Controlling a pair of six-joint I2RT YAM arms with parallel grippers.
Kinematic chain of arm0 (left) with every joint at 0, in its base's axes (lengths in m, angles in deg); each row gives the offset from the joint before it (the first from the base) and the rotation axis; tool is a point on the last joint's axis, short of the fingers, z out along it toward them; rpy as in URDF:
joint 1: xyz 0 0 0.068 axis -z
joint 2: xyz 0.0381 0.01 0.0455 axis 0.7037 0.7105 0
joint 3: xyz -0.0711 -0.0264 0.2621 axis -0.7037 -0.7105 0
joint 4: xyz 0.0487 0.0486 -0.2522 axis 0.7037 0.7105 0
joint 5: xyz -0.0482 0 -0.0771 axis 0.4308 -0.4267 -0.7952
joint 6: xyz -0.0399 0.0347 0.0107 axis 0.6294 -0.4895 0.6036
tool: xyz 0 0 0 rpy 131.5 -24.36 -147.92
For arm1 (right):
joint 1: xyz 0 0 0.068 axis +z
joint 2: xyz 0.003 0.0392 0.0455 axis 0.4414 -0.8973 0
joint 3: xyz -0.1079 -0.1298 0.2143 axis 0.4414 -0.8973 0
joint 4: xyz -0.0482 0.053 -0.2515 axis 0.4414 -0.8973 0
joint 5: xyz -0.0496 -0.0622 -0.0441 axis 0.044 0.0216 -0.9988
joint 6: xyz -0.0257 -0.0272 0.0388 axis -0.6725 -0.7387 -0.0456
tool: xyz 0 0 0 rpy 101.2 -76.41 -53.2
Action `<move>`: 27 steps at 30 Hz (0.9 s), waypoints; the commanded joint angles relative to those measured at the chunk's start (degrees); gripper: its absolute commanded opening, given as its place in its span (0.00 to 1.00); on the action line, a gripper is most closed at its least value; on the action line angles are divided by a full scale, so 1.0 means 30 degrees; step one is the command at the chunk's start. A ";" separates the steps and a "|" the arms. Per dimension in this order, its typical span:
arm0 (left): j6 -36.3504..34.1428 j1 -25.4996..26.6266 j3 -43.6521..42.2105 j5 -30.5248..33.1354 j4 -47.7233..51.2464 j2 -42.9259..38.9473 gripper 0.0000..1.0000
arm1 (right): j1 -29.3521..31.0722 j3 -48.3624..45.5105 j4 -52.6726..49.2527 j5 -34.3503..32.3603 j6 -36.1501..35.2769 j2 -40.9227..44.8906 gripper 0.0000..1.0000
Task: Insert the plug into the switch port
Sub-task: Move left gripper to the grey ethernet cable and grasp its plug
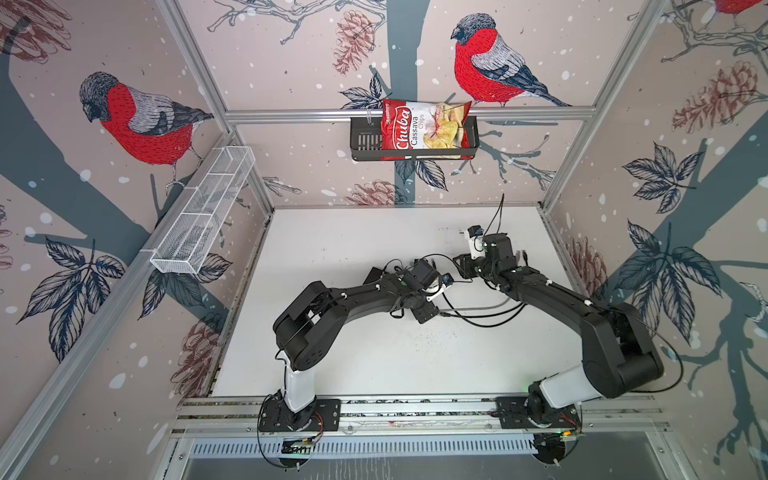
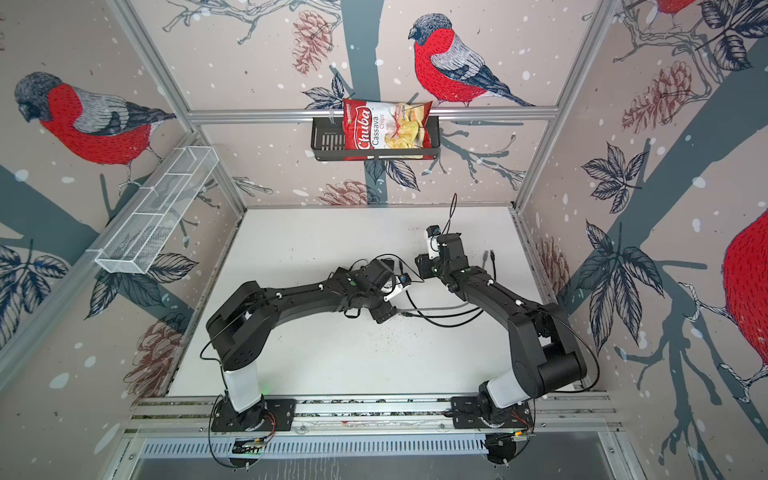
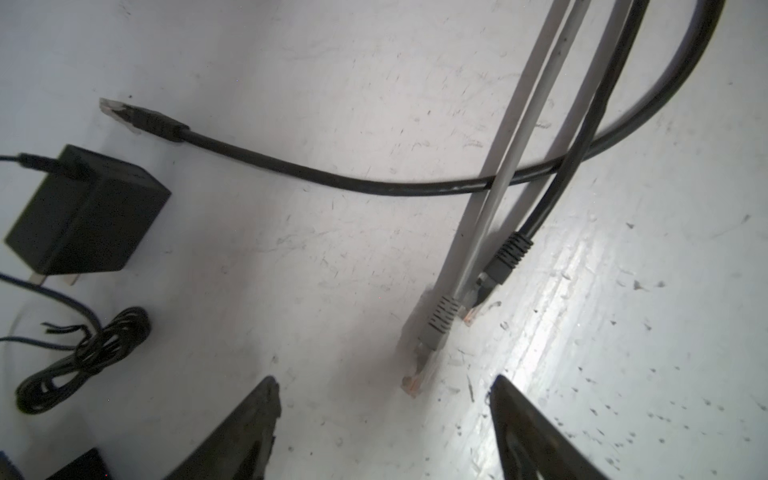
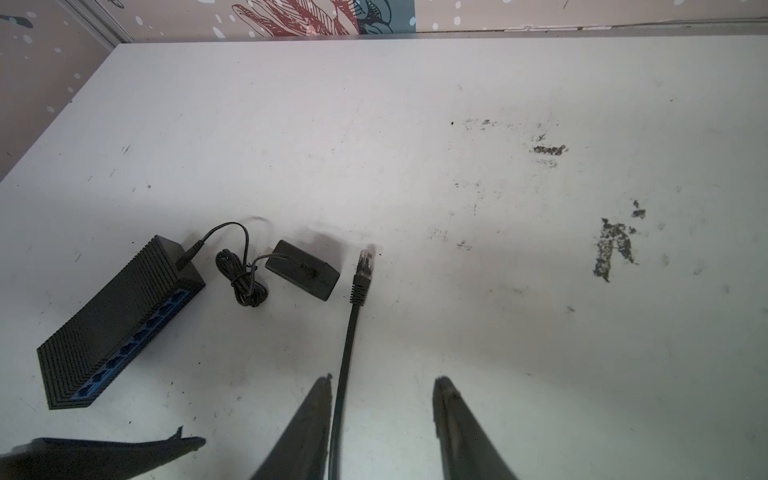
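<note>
Black fingers of the left claw point(image 3: 383, 381) stand wide apart low over the white counter point(image 3: 332, 75) and grasp nothing. The clear tip of the grey plug point(image 3: 432, 328) lies on the counter between the fingertips, nearer one of them.

The right claw point(image 4: 384, 382) is partly spread and also released. A black cable point(image 4: 347, 345) runs through its gap along the inner face of one finger, while the other finger stands clear of it. The cable's black plug point(image 4: 363, 266) lies flat ahead of the claw, just beside the cube-shaped adapter point(image 4: 303, 270).

Past the adapter and a bundled thin cord point(image 4: 241, 278), the switch point(image 4: 116, 324) lies flat on the counter. It is ribbed, with a row of blue ports along one side.

The counter is scuffed, with dark marks point(image 4: 615, 249). On the left wall hangs a white wire basket point(image 1: 203, 216). On the back wall a black basket point(image 1: 363, 143) holds a red chips bag point(image 1: 424, 126). Wallpaper with red-breasted birds and pine cones covers the walls.
</note>
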 commanded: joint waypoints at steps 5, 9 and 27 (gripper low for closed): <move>0.0052 0.0292 0.0347 0.0689 -0.0297 0.0368 0.67 | -0.0337 -0.0620 0.0599 0.0260 -0.0050 0.0532 0.42; -0.0715 0.0964 0.0311 0.0397 -0.0908 0.0005 0.66 | -0.0675 -0.0877 0.0557 0.0314 -0.0020 0.0649 0.41; -0.1667 0.1264 0.1144 0.0225 0.0170 0.1477 0.59 | -0.1356 -0.1673 0.0674 0.1008 0.0111 0.0807 0.41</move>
